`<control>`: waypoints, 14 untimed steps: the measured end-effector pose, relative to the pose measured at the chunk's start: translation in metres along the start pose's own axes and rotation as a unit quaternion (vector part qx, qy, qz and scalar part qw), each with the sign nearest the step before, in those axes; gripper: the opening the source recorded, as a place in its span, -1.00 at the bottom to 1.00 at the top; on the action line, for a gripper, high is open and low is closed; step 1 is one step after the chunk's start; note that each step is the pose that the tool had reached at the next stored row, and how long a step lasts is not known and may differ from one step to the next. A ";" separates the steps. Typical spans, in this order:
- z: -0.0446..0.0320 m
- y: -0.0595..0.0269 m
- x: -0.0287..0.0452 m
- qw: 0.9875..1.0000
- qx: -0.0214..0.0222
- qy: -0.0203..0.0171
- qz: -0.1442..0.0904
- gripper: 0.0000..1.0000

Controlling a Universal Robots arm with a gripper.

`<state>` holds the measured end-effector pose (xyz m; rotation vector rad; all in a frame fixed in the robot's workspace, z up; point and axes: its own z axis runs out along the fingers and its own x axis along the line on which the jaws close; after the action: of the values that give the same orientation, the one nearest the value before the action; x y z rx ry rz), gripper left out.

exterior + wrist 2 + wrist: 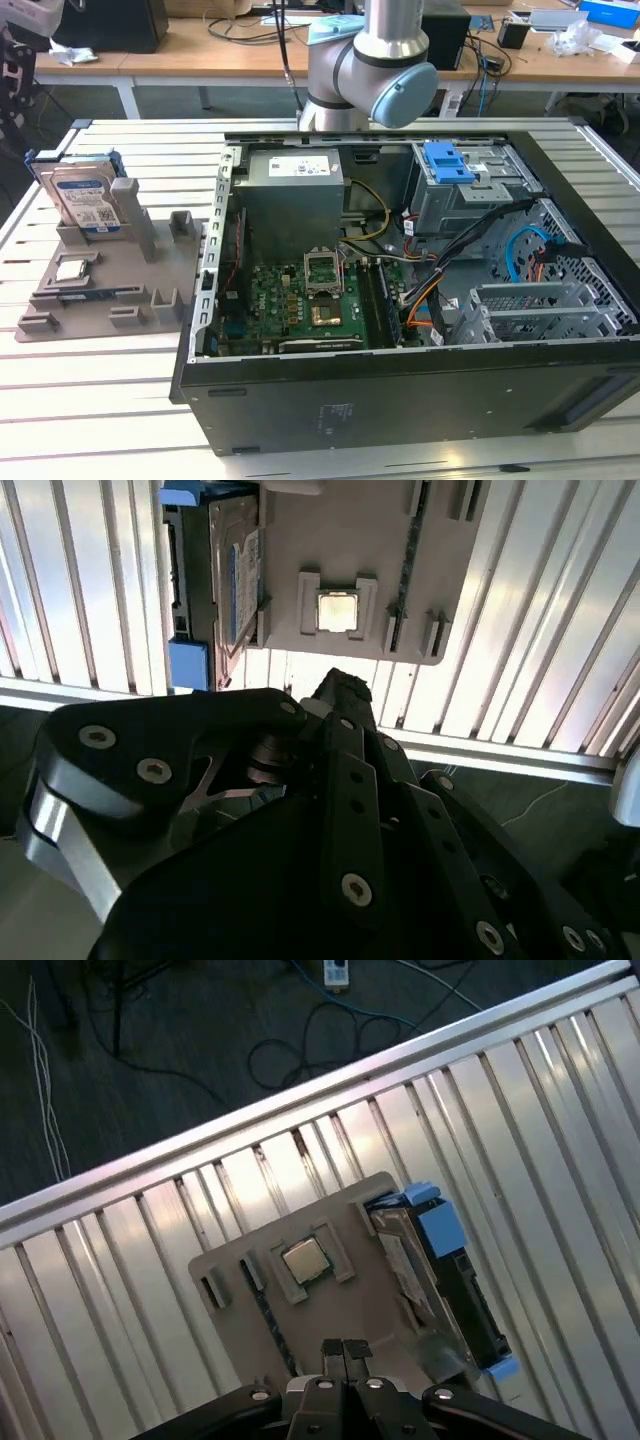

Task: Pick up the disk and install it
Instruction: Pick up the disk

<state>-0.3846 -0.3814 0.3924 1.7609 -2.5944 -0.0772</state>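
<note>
A slatted pale metal table stands in front of wooden desks strewn with cables. In the exterior view, the silver and grey arm rises behind an open black computer case.

In the first wrist view the camera looks down on the table from high up. The black gripper has its two fingertips pressed together with nothing between them.

The disk is well apart from the gripper and off to one side of its tips. It stands on edge in a slot along one side of a matte grey moulded holder, towards the exterior view's left of the case. The disk is flat, rectangular and silver-grey, with a white-and-blue label and blue plastic rails. A small square shiny processor chip lies flat in a recess of the same holder.
</note>
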 end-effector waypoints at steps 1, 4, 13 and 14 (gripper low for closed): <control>0.0000 0.0000 0.0000 1.000 0.000 0.000 -0.007 -0.80; 0.0000 0.0000 0.0000 0.999 -0.001 0.002 -0.038 -0.80; 0.0000 0.0000 0.0000 0.992 -0.003 0.005 -0.124 -0.80; 0.0000 0.0000 0.0000 0.990 -0.003 0.006 -0.139 -0.80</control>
<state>-0.3847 -0.3814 0.3924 2.1014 -2.3180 -0.0751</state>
